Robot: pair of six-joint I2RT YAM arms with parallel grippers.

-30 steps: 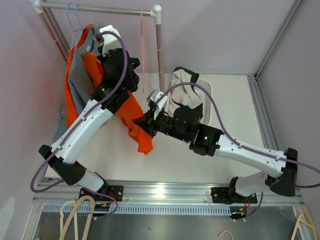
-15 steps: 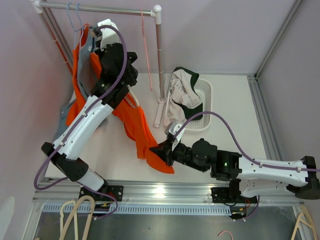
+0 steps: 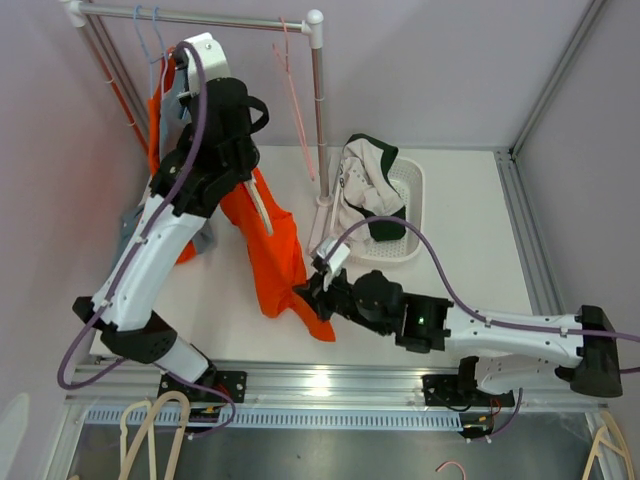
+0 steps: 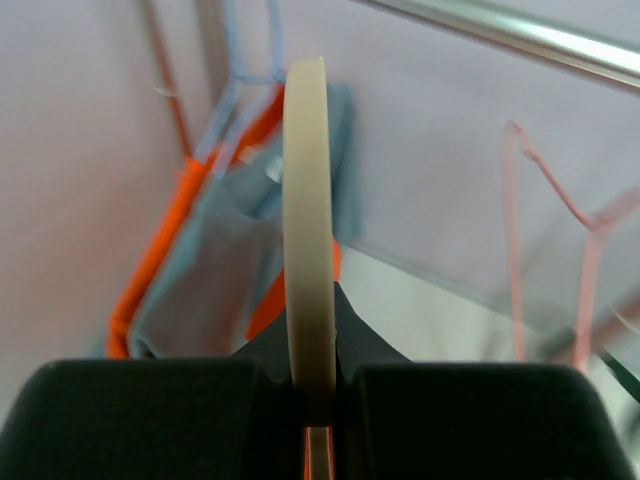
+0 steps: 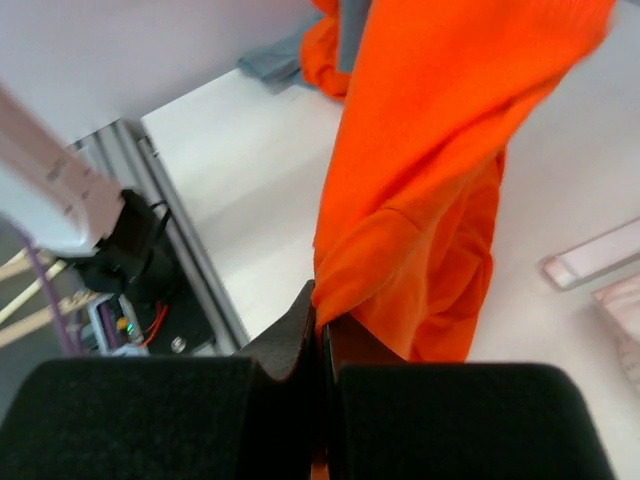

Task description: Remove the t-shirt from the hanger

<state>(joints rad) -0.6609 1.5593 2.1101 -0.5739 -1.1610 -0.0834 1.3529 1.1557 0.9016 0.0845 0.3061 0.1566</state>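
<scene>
**Top view.** The orange t-shirt (image 3: 280, 250) hung in a long drape from the raised left arm, close under the rail (image 3: 230, 17) of the clothes rack. It ran down to the right claw (image 3: 300, 295), well above the tabletop (image 3: 470, 230), and its lower end lay bunched at that claw. Only this view showed the white basket (image 3: 418, 200), which stood just beside the rack's upright post. A crumpled white-and-green garment (image 3: 362, 185) lay in it, heaped above the rim on the left side. A bare pink hanger (image 3: 296, 95) hung from the rail.

**Left wrist view.** The left claw (image 4: 318, 380) was clamped on a cream hanger (image 4: 305, 200), seen edge-on and standing upright between the two black fingers (image 4: 130, 420). Behind it a blue hanger (image 4: 235, 90) carried a grey garment (image 4: 225, 270) with orange cloth along its left edge. In the top view the arm largely hid this grip. No view showed how much of the t-shirt sat on the cream hanger.

**Right wrist view.** The right claw's jaws were pinched tight on a fold at the t-shirt's lower edge, and the cloth rose away from the grip. Whether the hanging end touched the tabletop could not be told.
</scene>
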